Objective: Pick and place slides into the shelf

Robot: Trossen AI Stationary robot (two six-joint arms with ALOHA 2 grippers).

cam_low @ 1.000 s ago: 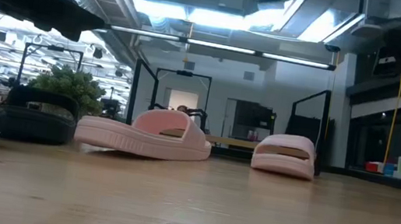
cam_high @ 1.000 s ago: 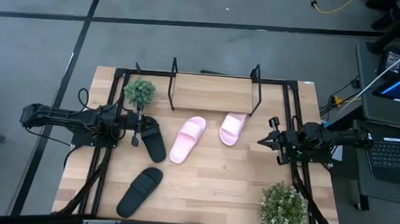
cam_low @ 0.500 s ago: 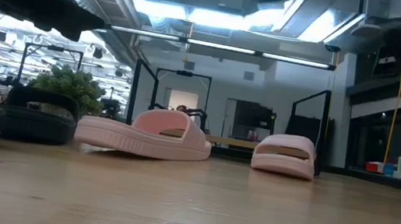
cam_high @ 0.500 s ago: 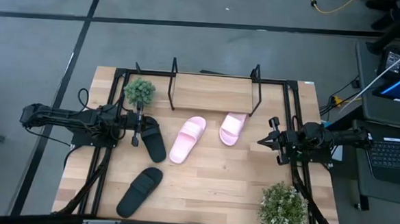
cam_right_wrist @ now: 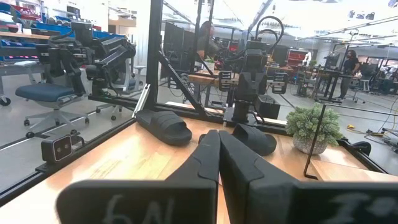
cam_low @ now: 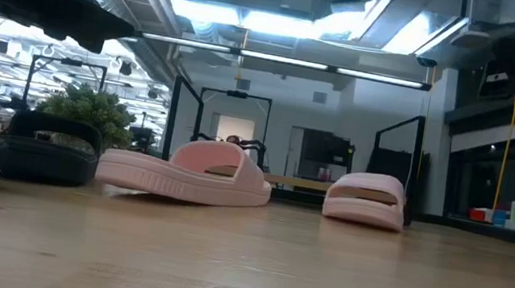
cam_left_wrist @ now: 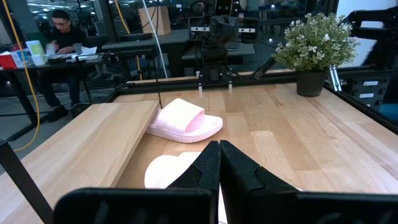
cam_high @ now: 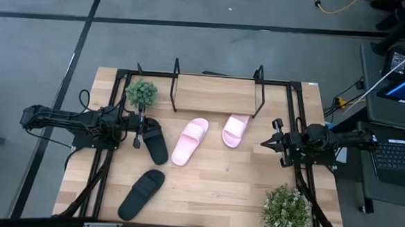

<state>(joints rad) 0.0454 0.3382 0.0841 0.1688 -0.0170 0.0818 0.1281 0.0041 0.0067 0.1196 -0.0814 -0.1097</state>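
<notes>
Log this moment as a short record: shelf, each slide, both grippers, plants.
shelf: at the table's far edge, board bare, no slide on it
pink slides: one mid-table, one to its right, just in front of the shelf
black slides: one beside the left gripper, one near the front edge
left gripper: shut, empty, at the table's left
right gripper: shut, empty, at the table's right
plants: one left of the shelf, one at front right

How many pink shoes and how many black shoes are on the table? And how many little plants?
Pink slides: 2
Black slides: 2
Potted plants: 2
Total: 6 things, none on the shelf yet.
</notes>
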